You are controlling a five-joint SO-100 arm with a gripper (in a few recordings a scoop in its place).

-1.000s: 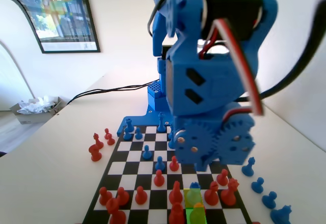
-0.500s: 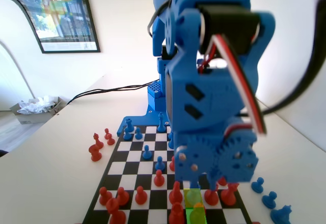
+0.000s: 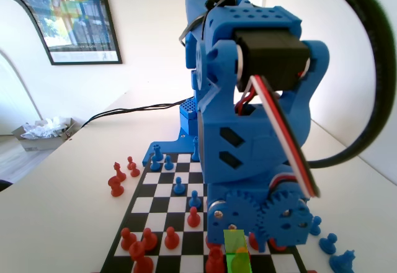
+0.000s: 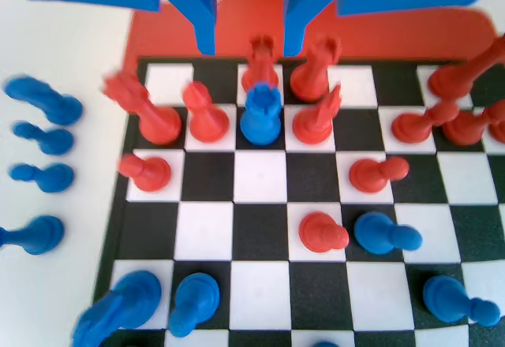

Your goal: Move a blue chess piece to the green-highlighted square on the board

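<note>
Gripper [image 4: 248, 43] spread and empty, blue chess piece [image 4: 259, 113] upright just below the jaw gap in wrist view, centred between them.

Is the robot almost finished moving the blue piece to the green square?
Not yet. The fingers hang open above the blue chess piece, which stands on the board among red pieces, so the reach is still under way and nothing is gripped. In the fixed view the green-highlighted square sits at the near edge, partly behind the arm. Left to do: finish lowering, close on the piece, lift it and set it on the green square.
</note>
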